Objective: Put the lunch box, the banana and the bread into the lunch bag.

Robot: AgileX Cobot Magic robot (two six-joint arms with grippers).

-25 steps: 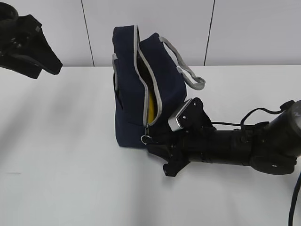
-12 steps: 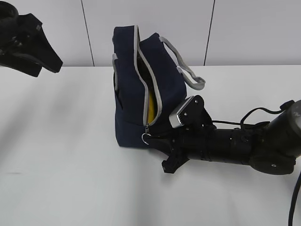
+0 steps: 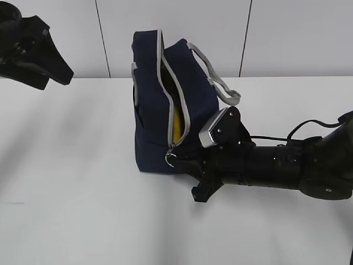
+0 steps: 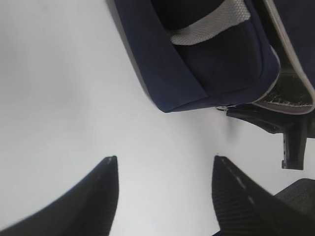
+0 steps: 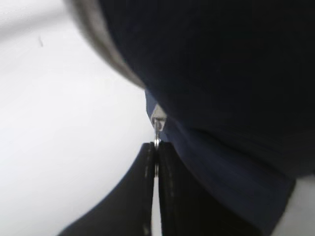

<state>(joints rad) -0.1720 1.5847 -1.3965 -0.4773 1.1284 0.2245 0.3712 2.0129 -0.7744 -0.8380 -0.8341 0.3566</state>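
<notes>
The navy lunch bag (image 3: 151, 110) stands on the white table with its grey-trimmed zipper partly undone. Through the gap shows the yellow banana (image 3: 177, 128) inside. The lunch box and the bread are hidden. My right gripper (image 3: 179, 161) lies low at the bag's front corner, shut on the ring zipper pull (image 3: 171, 159). In the right wrist view the ring zipper pull (image 5: 157, 132) is pinched between the tips of the right gripper (image 5: 156, 145), against the bag (image 5: 221, 73). My left gripper (image 3: 58, 74) hovers at the far left, away from the bag. Its jaws are open and empty, as the left gripper (image 4: 165, 158) shows above bare table.
Grey strap handles (image 3: 220, 83) hang off the bag's right side. The left wrist view shows the bag (image 4: 206, 64) from its end, with the right arm (image 4: 290, 137) beside it. A white panelled wall (image 3: 287, 33) stands behind the table.
The right gripper has closed onto the ring pull and risen slightly with it. The left gripper has stayed put.
</notes>
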